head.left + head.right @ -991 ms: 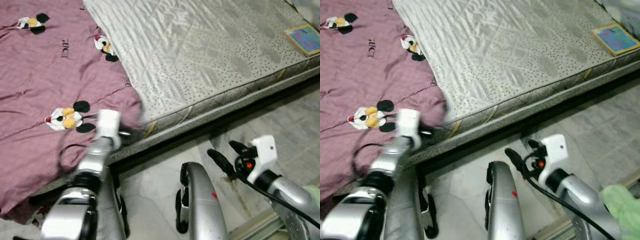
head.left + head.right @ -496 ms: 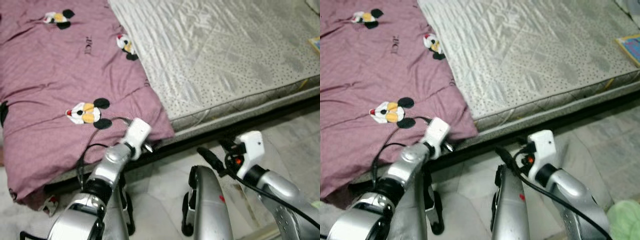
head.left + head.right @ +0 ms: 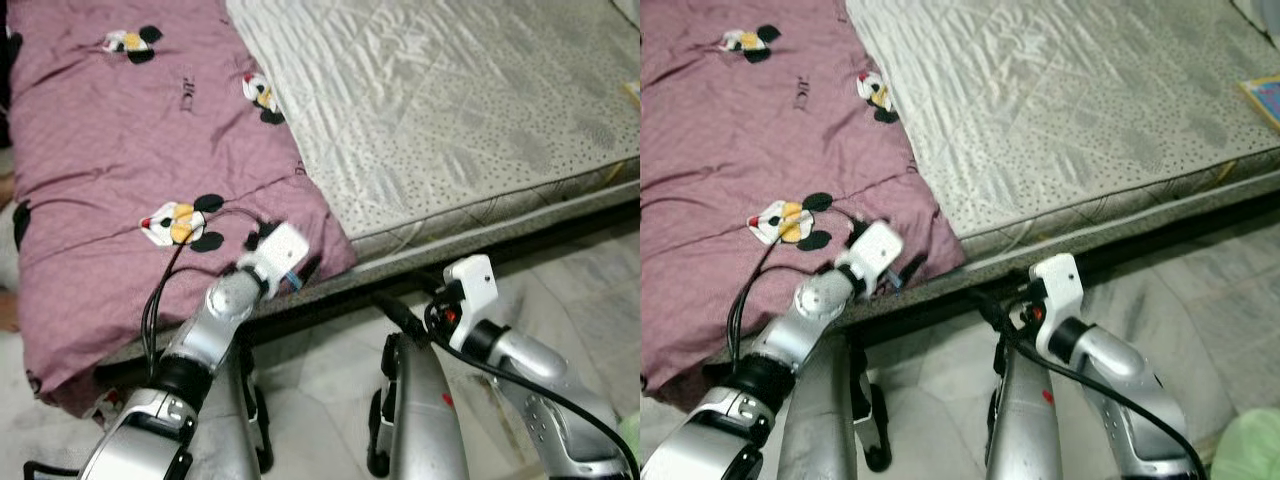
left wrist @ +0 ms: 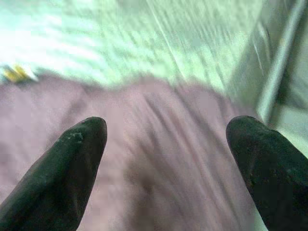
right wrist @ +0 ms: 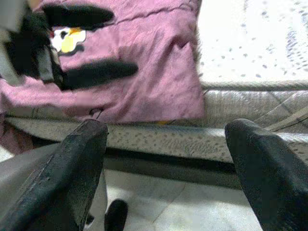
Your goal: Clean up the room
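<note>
Where the mauve blanket [image 3: 120, 190] covers the left part of the mattress [image 3: 450, 100], its long axis runs from the near edge to the far edge, and its near corner hangs over the near edge; it carries cartoon mouse heads and short dark lettering too blurred to read. Left gripper [image 4: 166, 159], fingers wide apart and empty, hovers just above that corner. Right gripper [image 5: 163, 159], also spread and empty, is low before the mattress's near edge.
</note>
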Controlling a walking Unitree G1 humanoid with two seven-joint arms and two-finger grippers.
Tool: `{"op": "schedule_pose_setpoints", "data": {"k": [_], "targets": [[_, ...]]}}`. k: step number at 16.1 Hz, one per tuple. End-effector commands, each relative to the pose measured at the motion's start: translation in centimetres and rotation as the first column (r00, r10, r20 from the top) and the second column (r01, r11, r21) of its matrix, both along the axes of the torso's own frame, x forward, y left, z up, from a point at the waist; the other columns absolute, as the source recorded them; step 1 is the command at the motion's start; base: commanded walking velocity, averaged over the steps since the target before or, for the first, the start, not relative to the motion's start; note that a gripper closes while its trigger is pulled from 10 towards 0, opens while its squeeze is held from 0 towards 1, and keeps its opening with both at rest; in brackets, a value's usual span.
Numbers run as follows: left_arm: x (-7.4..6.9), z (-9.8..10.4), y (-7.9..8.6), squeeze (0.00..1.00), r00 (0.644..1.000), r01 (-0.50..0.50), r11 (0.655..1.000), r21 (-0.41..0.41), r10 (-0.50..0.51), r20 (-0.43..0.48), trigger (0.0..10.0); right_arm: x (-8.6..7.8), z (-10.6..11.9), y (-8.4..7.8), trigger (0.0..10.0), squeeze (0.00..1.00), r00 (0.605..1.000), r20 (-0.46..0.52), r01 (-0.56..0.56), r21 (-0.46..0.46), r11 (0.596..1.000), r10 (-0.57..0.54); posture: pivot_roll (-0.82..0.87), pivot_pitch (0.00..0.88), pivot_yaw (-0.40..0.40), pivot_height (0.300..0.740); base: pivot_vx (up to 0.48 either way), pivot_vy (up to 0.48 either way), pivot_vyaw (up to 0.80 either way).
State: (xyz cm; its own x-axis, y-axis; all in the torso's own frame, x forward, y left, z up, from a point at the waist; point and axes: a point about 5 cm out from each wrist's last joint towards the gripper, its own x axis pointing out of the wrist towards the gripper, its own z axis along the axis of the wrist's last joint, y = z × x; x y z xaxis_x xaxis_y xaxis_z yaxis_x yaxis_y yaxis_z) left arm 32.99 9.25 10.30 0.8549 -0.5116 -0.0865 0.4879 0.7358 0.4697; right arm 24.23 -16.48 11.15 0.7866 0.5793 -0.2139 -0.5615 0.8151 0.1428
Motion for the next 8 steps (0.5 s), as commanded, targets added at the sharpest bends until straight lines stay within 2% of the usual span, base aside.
{"op": "schedule_pose_setpoints", "data": {"k": [1,2,3,4,7,8], "targets": [[0.1,1.4,0.5,0.00,0.995,-0.038,0.997,-0.064,0.043,0.087,10.0,0.0,-0.2,-0.2,10.0,0.00,1.000,0.003,0.026,0.000,1.000,-0.026,-0.17,0.181,0.037,0.576,0.000,0.000,0.00],[0.4,2.5,0.9,0.00,0.987,-0.061,0.993,-0.098,0.074,0.142,10.0,0.0,-0.2,-0.2,10.0,0.00,1.000,0.002,0.022,0.002,1.000,-0.022,-0.17,0.178,0.037,0.576,0.000,0.000,0.00],[0.5,2.9,1.1,0.00,0.983,-0.070,0.991,-0.114,0.088,0.161,10.0,-0.1,-0.2,-0.1,10.0,0.00,1.000,0.000,0.015,0.005,1.000,-0.015,-0.17,0.176,0.037,0.576,0.000,0.000,0.00],[0.9,3.5,1.9,0.00,0.976,-0.116,0.979,-0.167,0.143,0.161,10.0,-0.2,-0.3,0.0,10.0,0.00,1.000,-0.003,-0.002,0.000,1.000,0.002,-0.18,0.175,0.038,0.576,0.000,0.000,0.00],[1.7,2.6,3.6,0.00,0.970,-0.223,0.952,-0.212,0.239,0.053,10.0,-0.3,-0.4,0.0,10.0,0.00,1.000,-0.004,-0.001,-0.007,1.000,0.001,-0.18,0.175,0.039,0.576,0.000,0.000,0.00],[2.2,0.9,4.5,0.00,0.960,-0.277,0.938,-0.210,0.260,-0.106,10.0,-0.5,-0.4,0.0,10.0,0.00,1.000,-0.004,0.002,-0.007,1.000,-0.002,-0.20,0.180,0.039,0.576,0.000,0.000,0.00]]}}
